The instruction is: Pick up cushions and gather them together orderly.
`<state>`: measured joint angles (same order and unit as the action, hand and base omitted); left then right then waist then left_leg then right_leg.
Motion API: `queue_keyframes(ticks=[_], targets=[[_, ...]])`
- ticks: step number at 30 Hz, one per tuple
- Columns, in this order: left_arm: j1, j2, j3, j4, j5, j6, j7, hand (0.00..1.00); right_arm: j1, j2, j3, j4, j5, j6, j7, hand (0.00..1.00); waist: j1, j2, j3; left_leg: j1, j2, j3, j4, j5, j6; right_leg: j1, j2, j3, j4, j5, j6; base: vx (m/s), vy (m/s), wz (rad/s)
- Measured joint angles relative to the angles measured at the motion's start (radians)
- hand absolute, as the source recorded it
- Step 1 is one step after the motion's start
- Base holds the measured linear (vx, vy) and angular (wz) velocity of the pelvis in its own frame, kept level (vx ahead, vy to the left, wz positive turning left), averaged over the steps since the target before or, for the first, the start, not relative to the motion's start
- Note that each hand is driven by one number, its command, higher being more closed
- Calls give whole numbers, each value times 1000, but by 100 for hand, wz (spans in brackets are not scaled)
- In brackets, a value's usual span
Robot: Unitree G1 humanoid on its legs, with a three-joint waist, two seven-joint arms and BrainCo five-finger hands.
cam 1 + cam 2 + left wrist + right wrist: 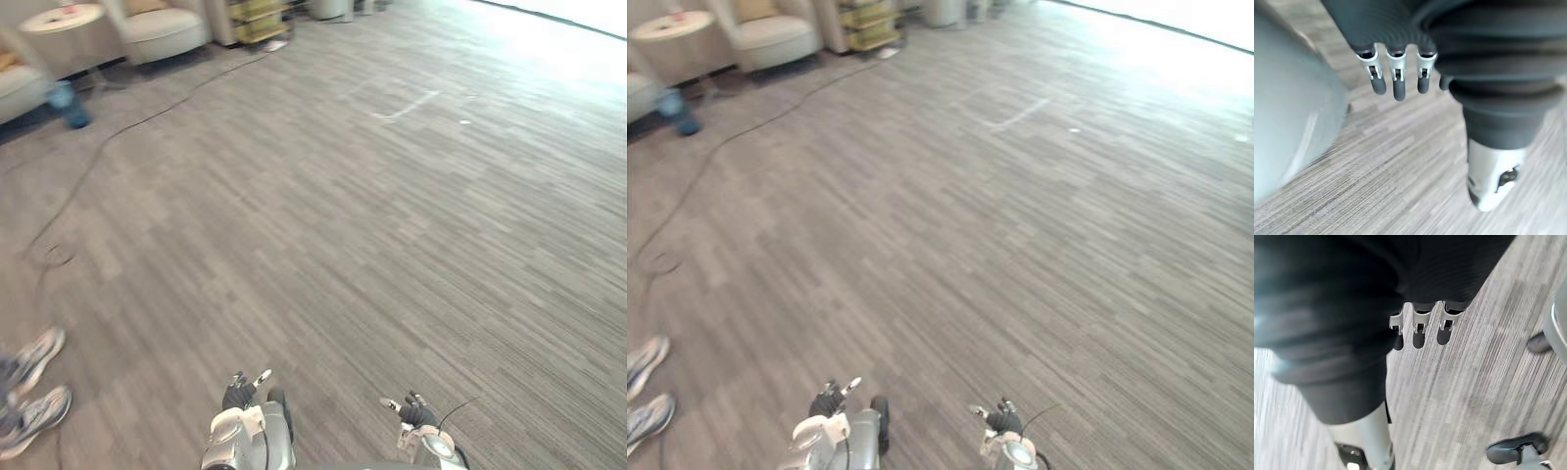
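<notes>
Both hands hang low at the near edge, over bare grey plank floor [343, 225]. The left hand [240, 392] is near centre-left and the right hand [413, 411] near centre-right, with a stretch of floor between them.

Left hand, from its wrist: its fingers [1398, 90] are loosely extended in a row with the thumb set apart. Nothing lies between them, and past them we see floor.

Right hand, from its wrist: its fingers [1419, 335] are likewise relaxed and spread, and they grip nothing.

Task item: we make out what looks like a tan cushion [754, 9] against the back of a pale armchair [162, 29] at the far left. It is well apart from both hands, across the whole depth of floor, and closer to the left hand's side.

Other notes: a round side table [64, 20] stands left of the armchair, and a blue container [69, 103] sits on the floor just nearer than it. A yellow shelf unit [257, 20] stands right of the armchair. A white tape mark [407, 106] lies on the far floor, right of centre. A person's shoes [34, 387] are at the near left, well left of the left hand.
</notes>
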<state>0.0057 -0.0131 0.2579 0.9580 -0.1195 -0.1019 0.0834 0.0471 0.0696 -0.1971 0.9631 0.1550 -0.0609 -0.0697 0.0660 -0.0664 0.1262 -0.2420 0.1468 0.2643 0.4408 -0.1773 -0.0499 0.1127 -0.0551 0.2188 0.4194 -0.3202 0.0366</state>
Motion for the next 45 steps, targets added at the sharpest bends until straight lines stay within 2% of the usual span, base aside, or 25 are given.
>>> queue_keyframes(ticks=[1,2,3,6,8,12,13,14,16,19,20,22,24,25,27,29,31,32,34,36,38,40,41,43,45], targets=[[-7,6,-1,17,0,2,0,0,-3,-2,3,0,0,0,1,0,-3,-4,8,55,-4,40,-11,-25,21,-71,-11,-26,176,58,79,538,362,-109],[-10,7,-2,23,0,4,0,0,-2,-8,2,-3,0,0,2,0,-7,6,18,106,-6,55,-28,-41,25,-135,-18,-51,300,96,115,494,313,-102],[-22,7,-5,48,0,12,0,0,-8,-11,-2,-7,-1,-5,6,0,-14,19,27,188,-11,62,-73,-60,27,-185,-30,-115,425,89,109,423,251,-88],[-27,6,-53,85,0,22,-2,0,-16,-14,-4,-8,-6,-13,13,0,-17,34,36,405,-18,144,-229,-67,28,-266,-73,-384,423,21,13,384,205,-64],[-33,7,-72,106,1,23,-6,0,-26,-16,-14,-7,-8,-21,15,0,-30,31,35,461,-29,165,-291,-67,28,-344,-69,-493,289,16,-11,338,129,-25],[-39,2,-100,120,3,28,-9,0,-56,-44,-62,-4,-8,-20,16,0,-67,34,64,562,-60,148,-389,-70,24,-461,-57,-507,-35,213,-30,463,-29,30],[-31,5,-98,113,9,25,-9,0,-50,-44,-76,-5,-8,-19,16,0,-67,23,66,600,-78,130,-407,-70,24,-463,-64,-487,-53,290,-52,396,-113,35],[-31,0,-90,113,11,24,-10,0,-47,-46,-75,-4,-8,-19,16,0,-69,22,67,631,-78,111,-399,-69,24,-466,-59,-480,9,285,-93,517,-176,15],[-25,-14,-73,110,11,22,-13,0,-46,-71,-75,-6,-16,-17,23,0,-68,53,59,599,-29,85,-241,-64,17,-458,-44,-484,83,190,-105,576,-277,-20],[-19,-42,-29,77,11,25,-24,0,-46,-83,-74,-30,-35,-16,23,0,-69,112,68,312,95,-73,391,86,-147,-375,44,-452,39,123,-118,565,-241,-51],[-23,-45,-6,59,10,23,-28,0,-53,-82,-69,-29,-34,-9,20,0,-62,127,87,242,122,-83,579,77,-139,-296,87,-418,8,105,-143,538,-71,-86],[-18,-32,1,39,7,21,-26,0,-57,-74,-34,-23,-33,-7,15,0,-57,105,101,147,112,-74,668,26,-110,-173,108,-375,-52,68,-165,617,-53,-77],[-8,-23,1,-1,0,18,-25,0,-51,-66,-5,-1,-32,-2,12,0,-45,80,90,40,104,-7,586,-21,-75,-72,109,-332,-138,59,-154,508,-10,-68],[-7,-20,0,-18,0,17,-24,0,-48,-61,-2,4,-28,3,10,0,-28,76,87,-6,103,42,486,-42,-44,-26,106,-301,-173,54,-142,420,28,-66],[-5,-30,22,-31,0,10,-22,0,-47,-54,8,5,-27,7,9,0,-21,83,86,-78,79,53,245,-46,-34,63,103,-247,-235,43,-112,627,109,-80],[-2,-33,29,-38,-1,-2,-18,0,-46,-40,8,13,-28,8,9,0,1,78,79,-96,33,21,-49,11,-54,131,81,-206,-300,20,-77,654,220,-88],[11,-15,25,-39,-3,0,-17,0,-38,-29,22,21,-29,10,10,0,16,53,41,-105,-10,-10,-93,171,-5,192,30,-151,-330,-12,-36,710,327,-97],[11,1,25,-33,-3,1,-18,0,-27,-18,23,21,-29,10,10,0,17,24,25,-107,-31,5,-67,149,30,176,-1,-143,-288,-13,-12,930,419,-77],[3,24,8,-13,-3,1,-17,0,-12,-7,21,16,-29,10,12,0,17,-10,18,-55,-56,50,-19,61,59,54,-44,-139,35,24,68,845,391,-41],[2,40,-16,3,-4,8,-15,0,-1,-12,20,7,-33,9,12,0,5,-23,23,58,-101,57,-41,-2,72,-123,-83,-149,471,180,154,697,316,-13],[0,31,-49,34,-3,23,-7,0,-1,-29,19,-16,-36,-5,14,0,-17,9,43,233,-126,53,-107,-36,91,-217,-102,-222,684,167,117,691,246,1],[-9,5,-61,40,-3,24,-5,0,7,-40,7,-61,-36,-19,22,0,-22,47,36,394,-126,45,-234,-77,79,-383,-103,-361,672,104,53,575,161,-9],[-17,3,-61,47,-3,23,-5,0,7,-39,0,-73,-36,-21,22,0,-27,45,37,421,-129,41,-257,-88,73,-426,-105,-393,638,93,49,583,109,18],[-34,-3,-74,79,1,29,-4,0,-3,-42,-21,-78,-36,-24,25,0,-42,31,56,509,-140,28,-311,-92,75,-495,-110,-478,441,77,12,595,27,40],[-26,-19,-101,94,3,31,-5,0,-2,-50,-47,-75,-36,-23,23,0,-64,31,58,587,-141,17,-361,-103,90,-519,-98,-525,113,163,1,675,-71,68]])
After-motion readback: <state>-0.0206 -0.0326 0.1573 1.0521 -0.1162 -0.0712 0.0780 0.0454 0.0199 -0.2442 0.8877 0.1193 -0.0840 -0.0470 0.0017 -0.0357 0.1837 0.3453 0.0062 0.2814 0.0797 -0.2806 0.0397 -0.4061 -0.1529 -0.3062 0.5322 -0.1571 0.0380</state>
